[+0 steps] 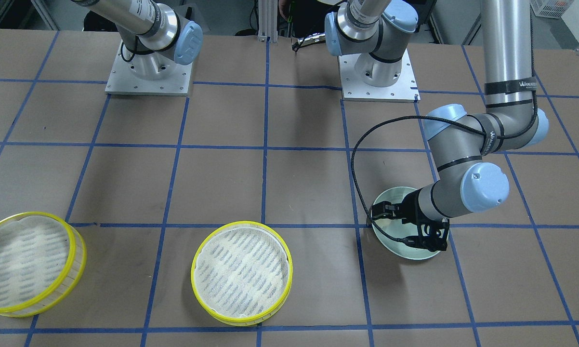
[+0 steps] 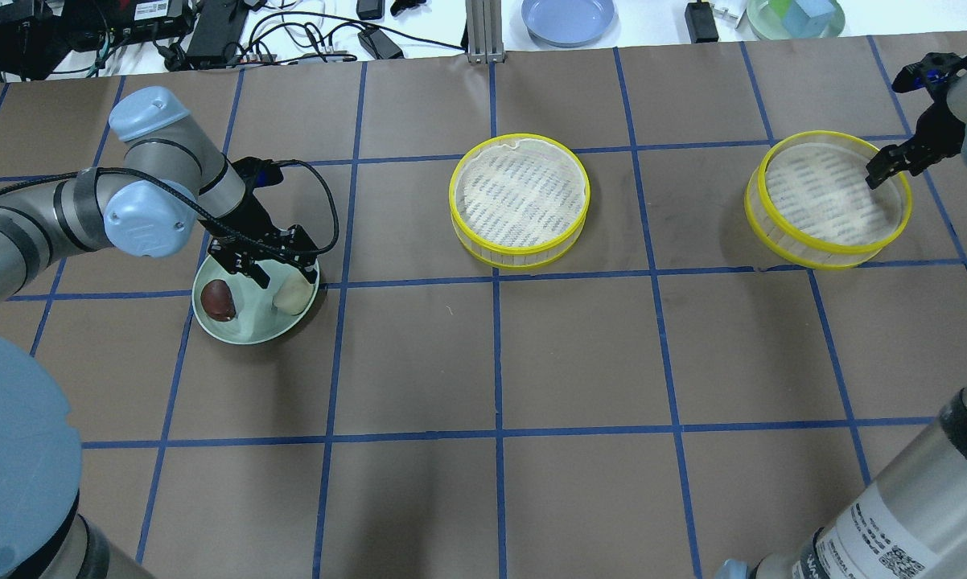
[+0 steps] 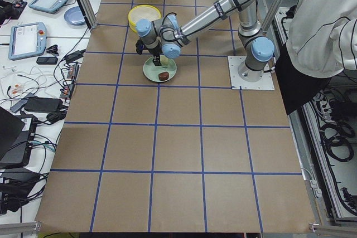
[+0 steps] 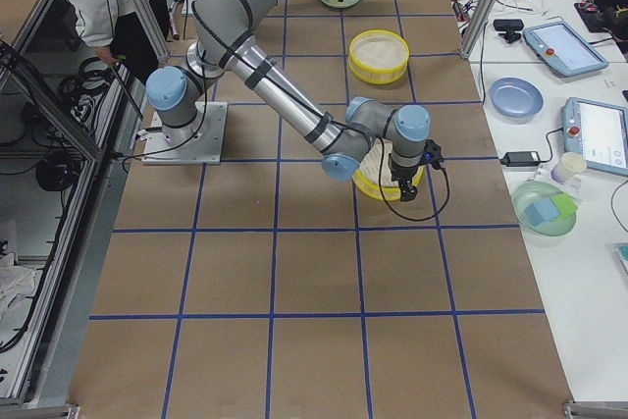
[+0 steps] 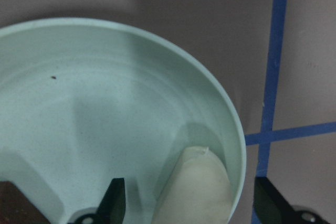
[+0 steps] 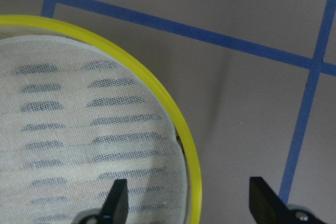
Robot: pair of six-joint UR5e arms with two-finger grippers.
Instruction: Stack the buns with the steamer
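Table [image 2: 483,362]: brown-papered, gridded in blue tape.
Middle tray [image 2: 524,251]: set mid-table, nothing laid in it.
Right-hand tray [image 2: 813,251]: rim straddled by right gripper [image 6: 190,203], spread wide, nothing held.
Plate [image 2: 250,320]: pale green, at robot's left.
Left gripper [image 5: 188,198]: spread wide astride cream bun [image 2: 292,297], nothing gripped.
Brown bun [image 2: 219,300]: laid beside it on plate.

Brown bun [image 5: 10,205] mostly off-frame

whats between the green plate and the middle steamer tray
Nothing lies there: the overhead view shows bare brown table and a blue tape line between the green plate and the middle steamer tray; only a black cable loop hangs beside the plate.
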